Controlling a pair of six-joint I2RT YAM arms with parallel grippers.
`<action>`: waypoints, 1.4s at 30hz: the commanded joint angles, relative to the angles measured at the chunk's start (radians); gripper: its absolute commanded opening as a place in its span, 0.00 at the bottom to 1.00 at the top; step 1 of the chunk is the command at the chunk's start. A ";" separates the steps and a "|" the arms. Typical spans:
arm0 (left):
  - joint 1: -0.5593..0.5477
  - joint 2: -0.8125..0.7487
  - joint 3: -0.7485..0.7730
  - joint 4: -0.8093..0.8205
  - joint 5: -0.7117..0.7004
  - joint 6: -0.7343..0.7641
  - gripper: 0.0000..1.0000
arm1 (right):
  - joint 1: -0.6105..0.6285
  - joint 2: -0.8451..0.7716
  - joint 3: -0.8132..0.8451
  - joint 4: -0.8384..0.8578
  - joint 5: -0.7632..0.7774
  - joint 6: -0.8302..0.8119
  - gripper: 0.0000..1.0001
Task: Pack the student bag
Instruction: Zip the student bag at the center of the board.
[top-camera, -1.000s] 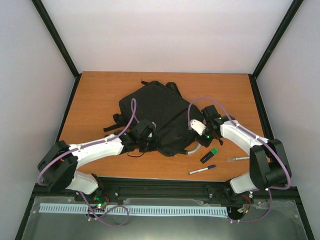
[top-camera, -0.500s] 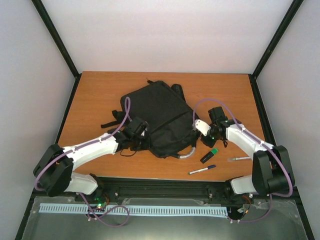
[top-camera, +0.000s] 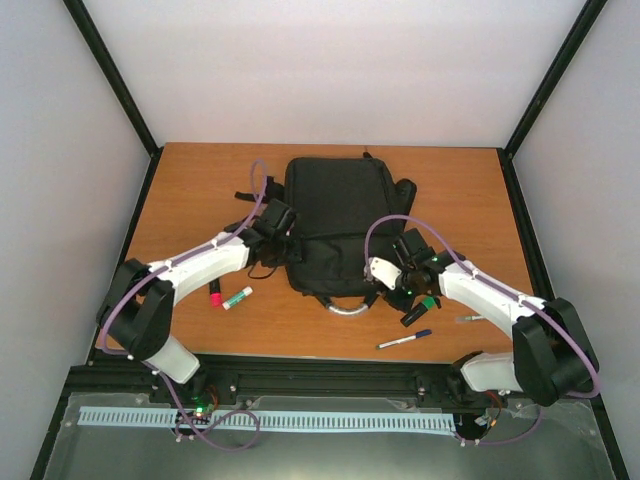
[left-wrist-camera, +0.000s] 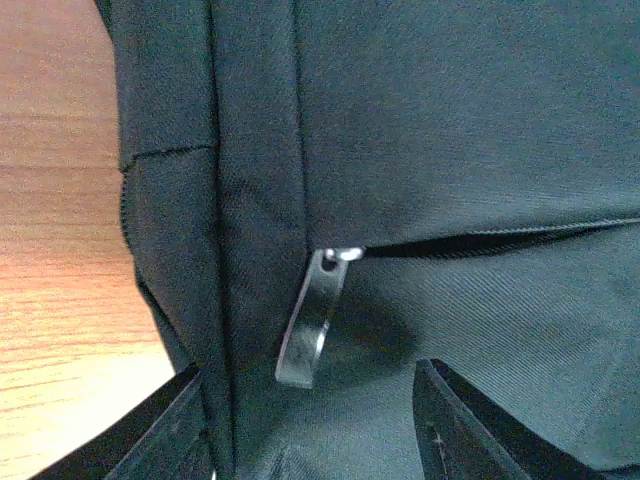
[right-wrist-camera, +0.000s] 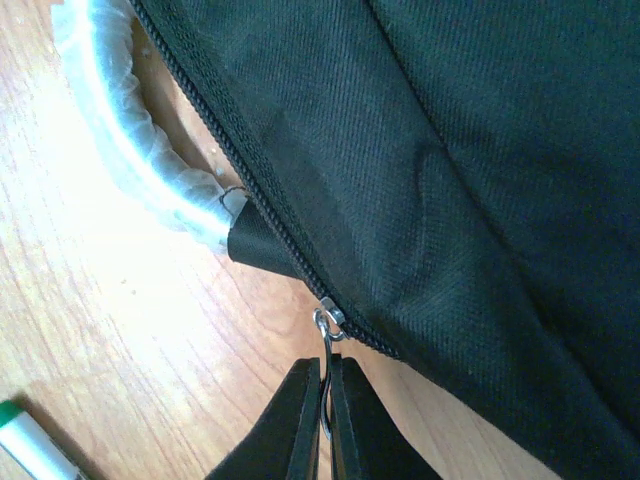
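The student bag (top-camera: 340, 215), a large black backpack, lies flat mid-table with its silvery handle (top-camera: 345, 308) toward me. My left gripper (top-camera: 283, 238) hovers over the bag's left side. In the left wrist view the left gripper (left-wrist-camera: 315, 430) is open, its fingers (left-wrist-camera: 170, 435) apart over the fabric, with a metal zipper pull (left-wrist-camera: 312, 320) lying loose just beyond them. My right gripper (top-camera: 393, 283) is at the bag's near right corner. In the right wrist view it (right-wrist-camera: 326, 400) is shut on the ring pull of the zipper slider (right-wrist-camera: 330, 318), next to the handle (right-wrist-camera: 140, 150).
A pink marker (top-camera: 214, 295) and a green-and-white marker (top-camera: 238, 297) lie left of the bag. A black marker with a green cap (top-camera: 420, 310), a blue pen (top-camera: 404, 340) and a clear pen (top-camera: 477, 318) lie at the right front. Dark straps trail from the bag's left side.
The bag has swung round to lie square, handle toward me, and my left arm no longer hides two markers at the left. My left gripper has opened and let go. The right gripper stays shut and moved left.
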 joint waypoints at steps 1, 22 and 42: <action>0.004 -0.099 0.046 -0.070 -0.073 -0.003 0.57 | 0.012 0.014 0.032 0.013 -0.068 0.067 0.03; -0.178 -0.181 -0.182 0.165 0.149 -0.259 0.69 | 0.141 0.144 0.158 0.025 -0.105 0.111 0.03; -0.216 0.097 -0.074 0.366 0.256 -0.352 0.66 | 0.141 0.138 0.147 0.033 -0.135 0.120 0.03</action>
